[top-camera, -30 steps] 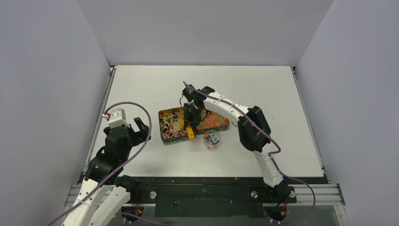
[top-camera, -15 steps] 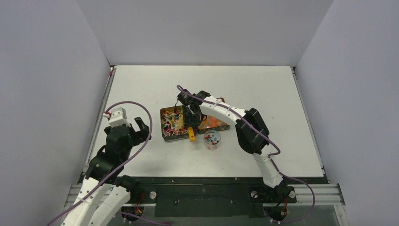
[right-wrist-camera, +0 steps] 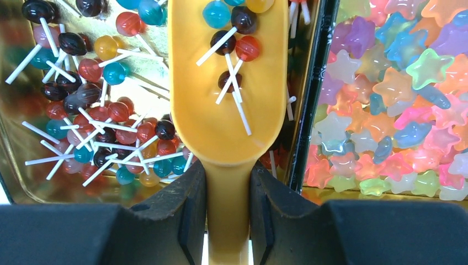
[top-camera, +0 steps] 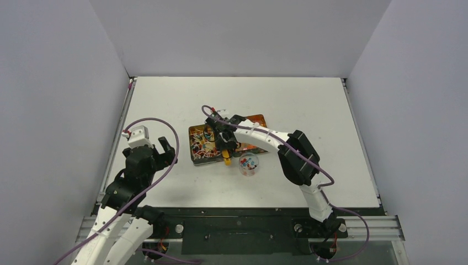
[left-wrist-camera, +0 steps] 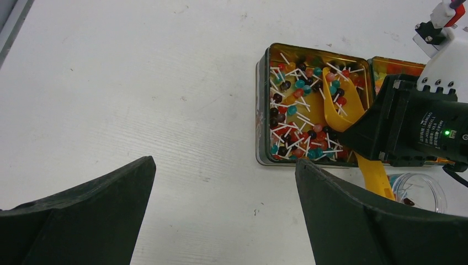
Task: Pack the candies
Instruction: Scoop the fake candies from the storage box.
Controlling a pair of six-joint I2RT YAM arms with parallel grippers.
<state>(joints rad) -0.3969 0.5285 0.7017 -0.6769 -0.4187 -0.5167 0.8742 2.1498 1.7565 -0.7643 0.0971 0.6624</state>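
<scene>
Now, a loaded scoop.
My right gripper (right-wrist-camera: 227,182) clamps the yellow scoop (right-wrist-camera: 226,110) by its handle, a few lollipops (right-wrist-camera: 232,44) in its bowl; star candies (right-wrist-camera: 386,110) lie at three o'clock. My left gripper (left-wrist-camera: 223,165) gapes wide.

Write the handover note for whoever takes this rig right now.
Left gripper: open, empty, over bare table left of the lollipop tin.
Right gripper: shut on the yellow scoop by its handle; its bowl, over that tin, carries a few mini lollipops.
Star candies fill the neighbouring tin.
Done: clear cup near the tins already holds a few candies.
Left: tip this scoopful into the cup, probably more after.
</scene>
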